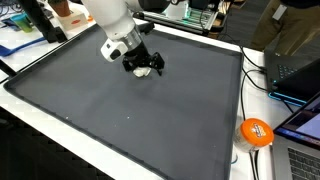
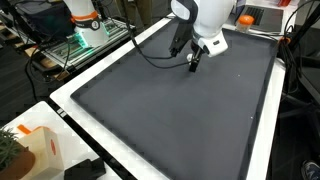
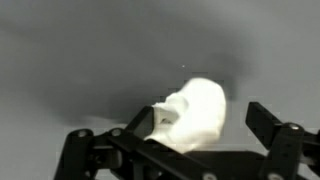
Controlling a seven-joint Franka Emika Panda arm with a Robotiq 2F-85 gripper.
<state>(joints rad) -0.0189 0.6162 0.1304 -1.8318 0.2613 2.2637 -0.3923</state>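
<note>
The arm [image 1: 112, 22] is hovering low over the dark mat [image 1: 120, 120] on the counter, jaws standing wide astride the white lumpy object [image 3: 192, 115], seemingly lining up a grasp that is calling for a straight descent and an even squeeze.

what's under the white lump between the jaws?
Only dark grey mat shows around the white lump; the patch directly beneath is covered, so contact can't be confirmed.

Blurred white object [image 3: 196, 104], lower part behind end effector [image 3: 203, 122]
</note>
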